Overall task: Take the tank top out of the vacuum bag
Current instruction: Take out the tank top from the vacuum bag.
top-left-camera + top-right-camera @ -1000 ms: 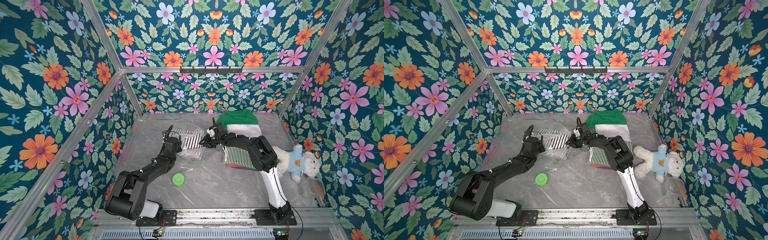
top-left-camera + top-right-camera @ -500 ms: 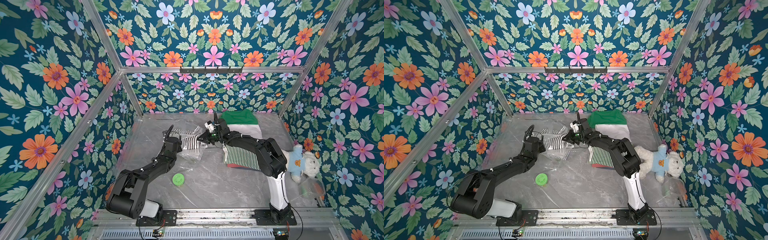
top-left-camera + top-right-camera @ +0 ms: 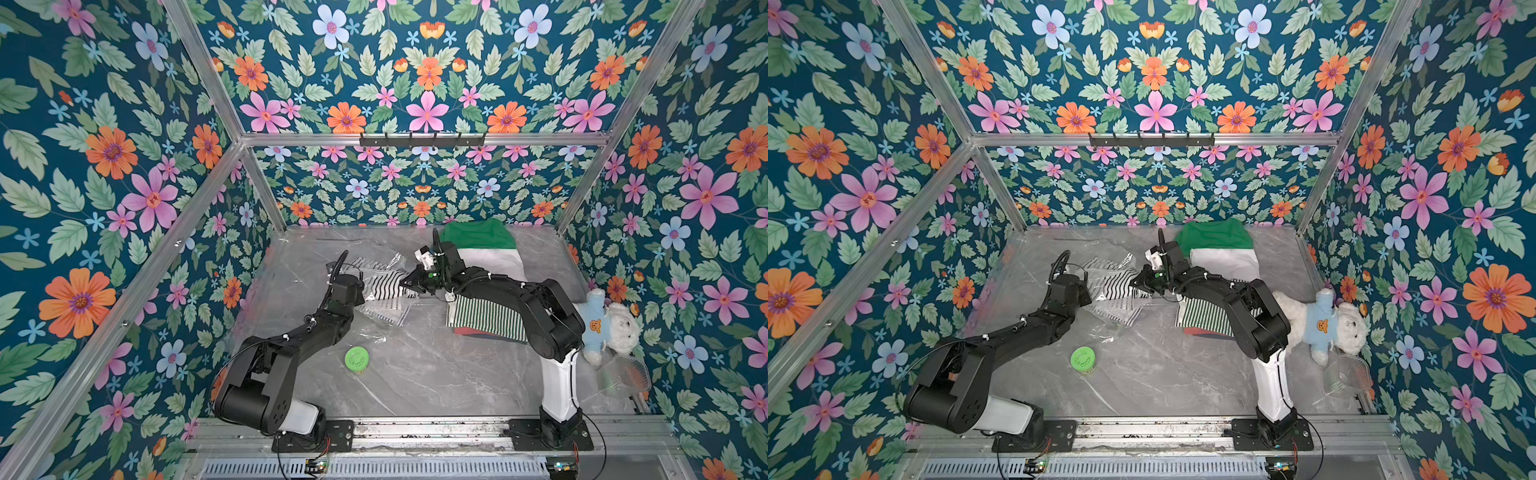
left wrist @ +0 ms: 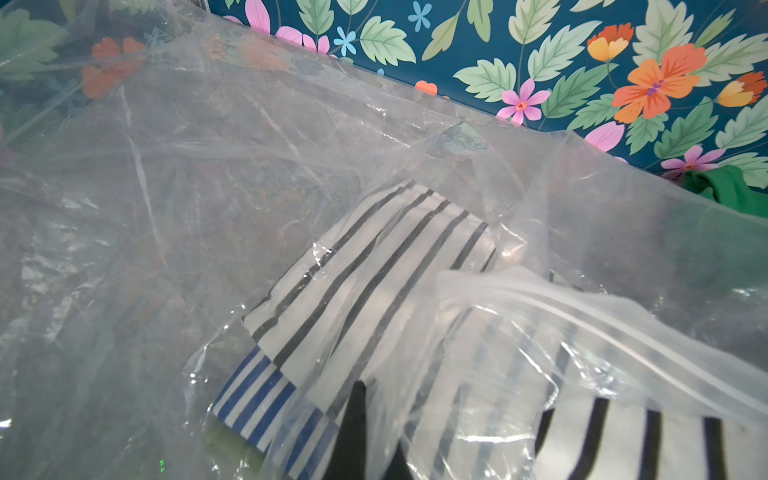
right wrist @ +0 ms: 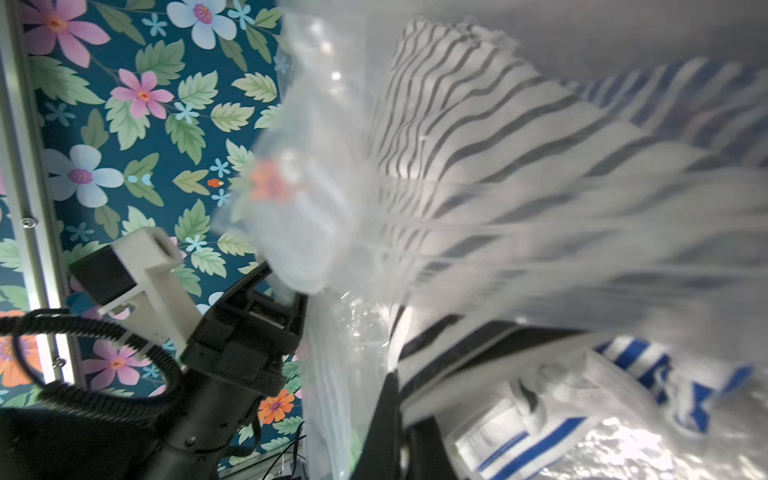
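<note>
The vacuum bag (image 3: 386,312) is lying crumpled on the bench (image 3: 415,374), nearer its back edge than its front, between the two hands. The left hand (image 3: 360,291) is pinching the bag's rim with its jaws fully closed. The right hand (image 3: 407,285), jaws narrowed, is gripping the end of the black-and-white striped tank top (image 3: 384,286), which is lying partly inside the bag.

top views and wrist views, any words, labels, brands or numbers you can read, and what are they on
None can be read in any view.
green lid: faint marks on its top, too small to read.
teddy bear: its blue shirt bears a small face picture, no words visible.
vacuum bag: blue and white stripes near it in the right wrist view, too blurred to tell print from cloth.
</note>
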### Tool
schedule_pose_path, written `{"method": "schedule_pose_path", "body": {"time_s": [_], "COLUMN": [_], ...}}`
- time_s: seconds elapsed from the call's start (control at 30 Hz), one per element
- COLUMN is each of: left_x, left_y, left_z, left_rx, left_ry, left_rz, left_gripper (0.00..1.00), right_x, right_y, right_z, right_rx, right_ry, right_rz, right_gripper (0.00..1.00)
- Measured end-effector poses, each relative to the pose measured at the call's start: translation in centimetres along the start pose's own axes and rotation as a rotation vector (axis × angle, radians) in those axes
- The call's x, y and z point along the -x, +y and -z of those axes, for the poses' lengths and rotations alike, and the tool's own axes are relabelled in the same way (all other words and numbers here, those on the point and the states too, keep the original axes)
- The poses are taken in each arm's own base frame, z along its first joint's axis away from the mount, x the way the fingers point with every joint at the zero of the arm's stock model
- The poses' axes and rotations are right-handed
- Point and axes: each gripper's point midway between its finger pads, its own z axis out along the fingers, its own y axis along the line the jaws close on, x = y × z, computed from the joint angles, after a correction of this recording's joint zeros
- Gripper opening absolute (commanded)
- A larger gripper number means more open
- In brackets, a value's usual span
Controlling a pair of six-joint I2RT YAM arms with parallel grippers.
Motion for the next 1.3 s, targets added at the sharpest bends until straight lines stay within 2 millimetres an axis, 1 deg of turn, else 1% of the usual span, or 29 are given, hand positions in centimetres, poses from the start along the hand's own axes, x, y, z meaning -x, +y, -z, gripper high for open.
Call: {"method": "schedule_pose_path", "body": {"time_s": [0.03,0.13,0.2,0.3,0.37,0.57,0.77,0.97,1.03,1.1,1.17,1.3], "left_x": [0.0,0.1,0.2,0.2,0.1,0.1,0.1,0.2,0.2,0.1,0.1,0.1], "left_y": [0.0,0.0,0.0,0.0,0.0,0.0,0.0,0.0,0.0,0.0,0.0,0.0], "left_z": [0.0,0.1,0.1,0.1,0.1,0.0,0.1,0.1,0.1,0.0,0.0,-0.1], "left_rx": [0.0,-0.001,-0.002,-0.002,-0.001,0.0,-0.001,-0.001,-0.001,0.0,0.001,0.003], "left_ry": [-0.001,-0.003,-0.005,-0.005,-0.004,-0.003,-0.004,-0.004,-0.004,-0.004,-0.002,-0.002], "left_rz": [0.0,0.001,0.002,0.002,0.001,0.0,-0.002,-0.002,-0.003,-0.003,-0.004,-0.005], "left_gripper": [0.0,0.0,0.0,0.0,0.0,0.0,0.0,0.0,0.0,0.0,0.0,0.0], "right_x": [0.0,-0.3,-0.4,0.2,0.6,1.7,3.4,4.1,4.2,4.3,4.4,4.2], "right_y": [-0.5,-1.8,-3.1,-5.5,-6.3,-6.3,-5.4,-6.8,-6.9,-6.6,-5.9,-3.8], "right_z": [-0.2,-0.3,-0.1,0.5,0.8,0.4,-0.1,-1.4,-1.6,-1.7,-1.7,-1.6], "right_rx": [-0.009,-0.027,-0.042,-0.085,-0.1,-0.083,-0.069,-0.096,-0.096,-0.083,-0.054,0.001], "right_ry": [0.0,-0.001,-0.008,-0.05,-0.067,-0.092,-0.12,-0.125,-0.124,-0.122,-0.116,-0.101], "right_rz": [-0.008,-0.042,-0.077,-0.138,-0.161,-0.164,-0.135,-0.129,-0.126,-0.12,-0.106,-0.076], "right_gripper": [0.42,0.63,0.65,0.66,0.65,0.62,0.62,0.62,0.59,0.54,0.48,0.47]}}
